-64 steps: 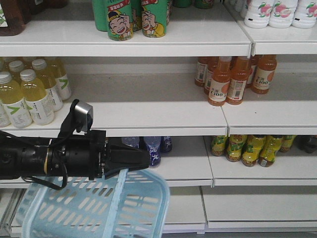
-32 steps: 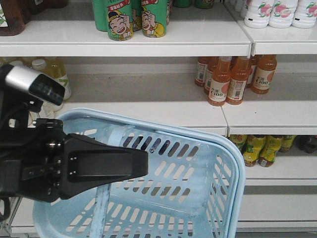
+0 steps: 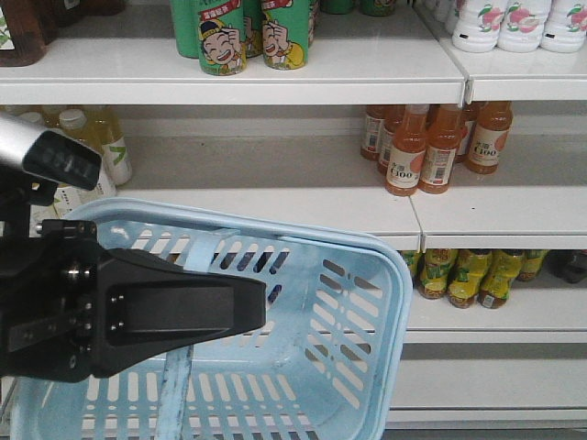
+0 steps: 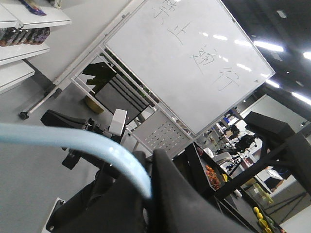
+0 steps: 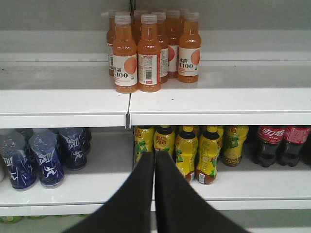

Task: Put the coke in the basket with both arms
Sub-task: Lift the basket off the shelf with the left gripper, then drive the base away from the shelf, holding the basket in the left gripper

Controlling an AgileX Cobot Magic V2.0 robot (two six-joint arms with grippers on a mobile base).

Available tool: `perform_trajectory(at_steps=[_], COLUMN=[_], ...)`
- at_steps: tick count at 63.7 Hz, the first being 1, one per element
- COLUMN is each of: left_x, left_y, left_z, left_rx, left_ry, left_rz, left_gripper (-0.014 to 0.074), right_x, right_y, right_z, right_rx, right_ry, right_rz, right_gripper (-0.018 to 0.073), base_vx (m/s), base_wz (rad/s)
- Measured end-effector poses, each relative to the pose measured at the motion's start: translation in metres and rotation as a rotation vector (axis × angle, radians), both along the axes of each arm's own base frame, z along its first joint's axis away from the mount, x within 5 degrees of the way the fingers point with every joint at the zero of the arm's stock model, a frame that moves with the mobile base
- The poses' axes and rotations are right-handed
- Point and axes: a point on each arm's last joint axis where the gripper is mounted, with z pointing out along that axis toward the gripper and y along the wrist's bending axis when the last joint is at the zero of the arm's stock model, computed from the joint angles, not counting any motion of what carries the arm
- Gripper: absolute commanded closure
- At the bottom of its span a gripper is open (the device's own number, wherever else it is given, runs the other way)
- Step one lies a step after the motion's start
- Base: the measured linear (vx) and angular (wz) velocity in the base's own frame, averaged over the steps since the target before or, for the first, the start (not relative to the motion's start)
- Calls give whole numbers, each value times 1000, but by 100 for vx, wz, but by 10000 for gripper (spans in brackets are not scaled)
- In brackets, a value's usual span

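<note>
Coke bottles (image 5: 270, 145) with red labels are seen on the lower shelf (image 5: 73, 194), ahead of and well to the right of the right gripper (image 5: 154, 156). Its fingers are pressed together with nothing between them. Yellow bottles (image 5: 209, 155) stand just beyond its tips. The pale blue basket (image 3: 396, 284) is held tilted, its handle (image 4: 73, 140) clamped in the left gripper (image 3: 255, 316).

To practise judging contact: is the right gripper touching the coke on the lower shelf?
Apart. In the right wrist view the right gripper sits centre, while the coke stands far right, yellow bottles between them.
</note>
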Motion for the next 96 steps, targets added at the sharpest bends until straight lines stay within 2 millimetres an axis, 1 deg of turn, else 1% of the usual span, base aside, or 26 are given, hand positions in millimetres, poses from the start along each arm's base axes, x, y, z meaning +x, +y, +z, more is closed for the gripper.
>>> perform_trajectory(at_steps=[61, 77, 96], left_x=[0, 0, 0], left_y=[0, 0, 0], left_z=[0, 0, 0], left_rx=[0, 0, 0], left_ry=[0, 0, 0], left_rz=[0, 0, 0], left_gripper=[603, 603, 602], right_x=[0, 0, 0], right_y=[0, 0, 0], right_z=[0, 0, 0], right_rx=[0, 0, 0], right_ry=[0, 0, 0], right_rz=[0, 0, 0], right_gripper=[564, 564, 564], base_vx=[-1, -4, -4], base_wz=[-2, -26, -46])
